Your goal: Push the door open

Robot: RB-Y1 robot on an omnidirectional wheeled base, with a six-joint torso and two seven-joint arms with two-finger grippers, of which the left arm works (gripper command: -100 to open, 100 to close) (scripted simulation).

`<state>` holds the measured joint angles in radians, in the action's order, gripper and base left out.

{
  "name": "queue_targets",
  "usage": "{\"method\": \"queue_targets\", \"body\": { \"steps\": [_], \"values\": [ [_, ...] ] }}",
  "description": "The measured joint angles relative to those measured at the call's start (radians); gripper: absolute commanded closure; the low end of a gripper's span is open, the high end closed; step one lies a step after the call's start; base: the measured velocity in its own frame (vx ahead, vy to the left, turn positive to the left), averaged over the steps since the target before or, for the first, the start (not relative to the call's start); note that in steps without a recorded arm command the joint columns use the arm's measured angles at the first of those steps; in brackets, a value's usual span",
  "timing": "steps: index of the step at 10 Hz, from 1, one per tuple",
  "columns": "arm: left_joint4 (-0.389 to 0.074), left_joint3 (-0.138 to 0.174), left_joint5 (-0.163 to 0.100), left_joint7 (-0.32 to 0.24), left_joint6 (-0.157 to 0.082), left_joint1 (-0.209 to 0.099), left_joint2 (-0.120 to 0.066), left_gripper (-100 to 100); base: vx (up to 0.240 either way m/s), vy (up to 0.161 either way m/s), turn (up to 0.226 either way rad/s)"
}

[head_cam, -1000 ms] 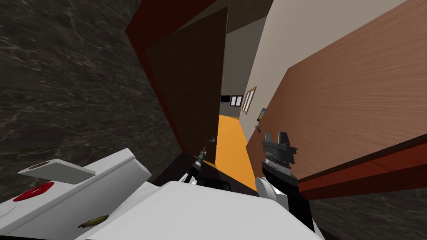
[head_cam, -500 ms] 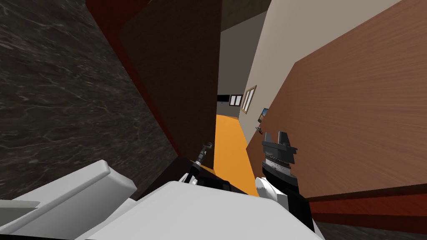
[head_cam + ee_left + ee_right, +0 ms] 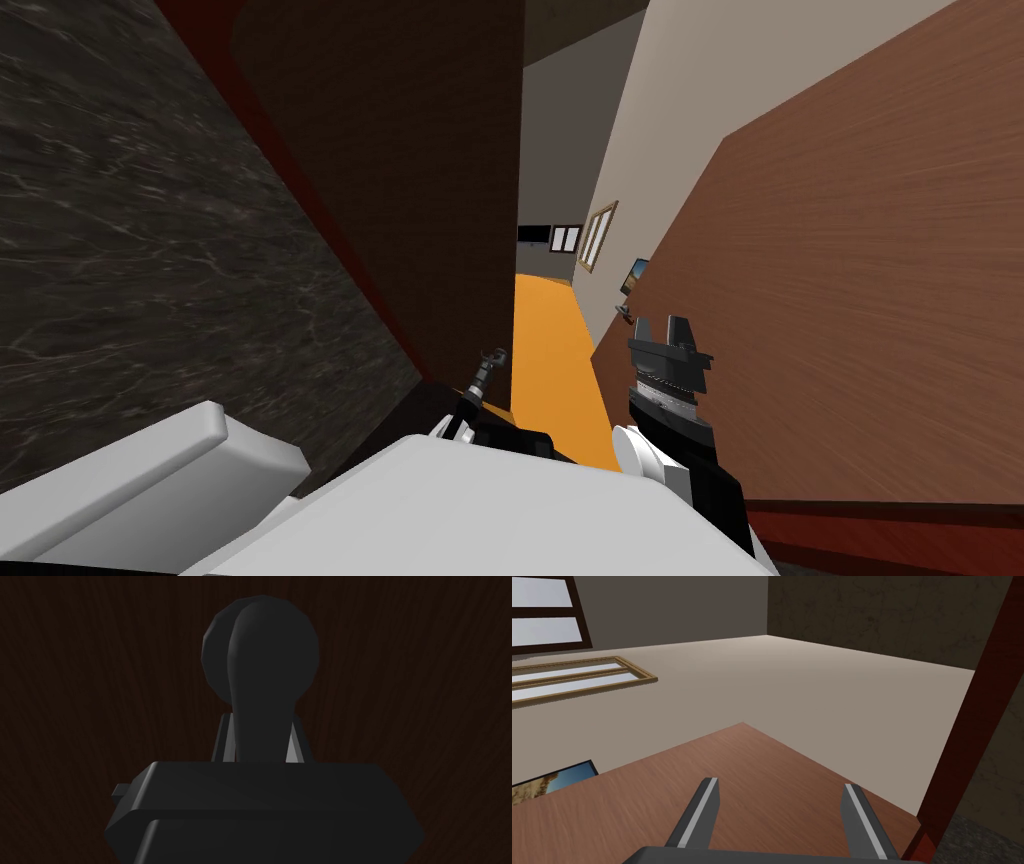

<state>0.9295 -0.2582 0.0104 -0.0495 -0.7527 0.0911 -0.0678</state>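
— Well, where is the door [image 3: 420,200]?
— Close ahead on my left: dark brown, ajar, with orange floor [image 3: 545,340] showing past its edge.
— And the left end effector [image 3: 261,720]?
— Closed tight on the sides of the dark door handle [image 3: 260,651]. The right end effector [image 3: 782,784] stands apart, fingers spread wide, holding nothing.

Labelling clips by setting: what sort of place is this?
Probably a doorway inside a house, opening onto a hallway: a dark brown door in a red frame, an orange floor beyond, and a framed picture on the beige wall. My left gripper holds its handle.
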Motion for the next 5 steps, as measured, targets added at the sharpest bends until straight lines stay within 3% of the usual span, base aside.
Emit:
{"method": "queue_targets", "body": {
  "steps": [3, 5],
  "values": [
    [-0.003, -0.001, 0.0, 0.0, 0.003, 0.003, -0.001, 100, -0.008, 0.002, 0.001],
    [-0.004, 0.003, -0.001, 0.002, 0.006, 0.008, -0.002, 100, 0.107, -0.064, 0.051]
  ]
}}
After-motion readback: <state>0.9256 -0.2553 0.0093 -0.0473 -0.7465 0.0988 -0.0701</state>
